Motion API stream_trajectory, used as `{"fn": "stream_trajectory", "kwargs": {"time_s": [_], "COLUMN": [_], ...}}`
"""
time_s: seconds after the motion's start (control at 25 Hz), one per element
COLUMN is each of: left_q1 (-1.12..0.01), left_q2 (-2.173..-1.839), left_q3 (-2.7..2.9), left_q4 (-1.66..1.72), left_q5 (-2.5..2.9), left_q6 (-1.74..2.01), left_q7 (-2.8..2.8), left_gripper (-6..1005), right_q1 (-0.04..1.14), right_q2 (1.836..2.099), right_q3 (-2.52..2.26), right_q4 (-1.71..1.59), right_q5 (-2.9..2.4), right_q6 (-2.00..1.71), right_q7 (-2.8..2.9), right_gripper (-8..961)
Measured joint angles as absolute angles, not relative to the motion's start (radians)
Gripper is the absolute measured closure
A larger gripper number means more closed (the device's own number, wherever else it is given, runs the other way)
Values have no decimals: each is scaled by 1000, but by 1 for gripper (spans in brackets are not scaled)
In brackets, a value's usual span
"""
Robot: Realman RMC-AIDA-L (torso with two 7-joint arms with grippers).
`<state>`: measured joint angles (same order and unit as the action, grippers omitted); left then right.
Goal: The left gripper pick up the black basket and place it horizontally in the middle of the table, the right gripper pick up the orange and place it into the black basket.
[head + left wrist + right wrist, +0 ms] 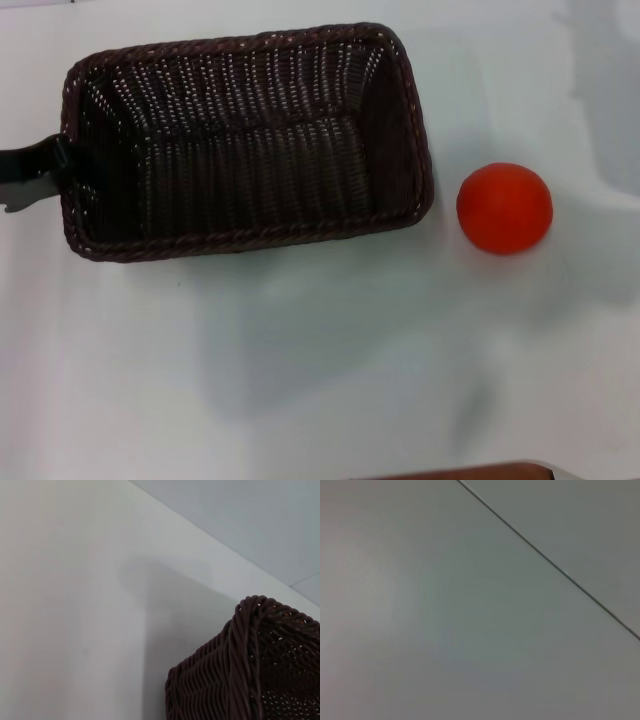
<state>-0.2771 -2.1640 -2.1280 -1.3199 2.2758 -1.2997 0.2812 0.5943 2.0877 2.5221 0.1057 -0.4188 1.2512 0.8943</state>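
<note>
The black basket (pixel 245 140) is a large dark woven wicker basket lying lengthwise across the upper left of the white table (pixel 320 340), open side up and empty. My left gripper (pixel 45 172) comes in from the left edge and is closed on the basket's left short rim. The left wrist view shows one braided corner of the basket (pixel 250 670) close up over the table. The orange (pixel 504 208) sits on the table to the right of the basket, apart from it. My right gripper is out of view; the right wrist view shows only a plain grey surface.
A soft shadow (pixel 330 340) lies on the table in front of the basket. A brown edge (pixel 470 471) shows at the bottom of the head view. A thin seam line (pixel 545 560) crosses the surface in the right wrist view.
</note>
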Motion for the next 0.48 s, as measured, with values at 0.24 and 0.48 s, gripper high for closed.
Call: {"fn": "stream_trajectory", "kwargs": {"time_s": [0.24,0.48], "left_q1": [-257,-254], "left_q2": [-2164,-2165], "left_q3": [-2127,-2130], "left_q4": [-1323,-1319], "left_q5": [2278,2274], "left_q6": [-1297,-1307], "left_q7": [287,285], "left_gripper": [849,772], "right_q1": [594,592], "right_q2": [2088,2088], "right_q3": [2523,2525], "right_q4": [106,103], "right_q5": [-419,-419], "right_q6": [1252,1251], "right_q7": [894,892], "right_gripper": [180,188]}}
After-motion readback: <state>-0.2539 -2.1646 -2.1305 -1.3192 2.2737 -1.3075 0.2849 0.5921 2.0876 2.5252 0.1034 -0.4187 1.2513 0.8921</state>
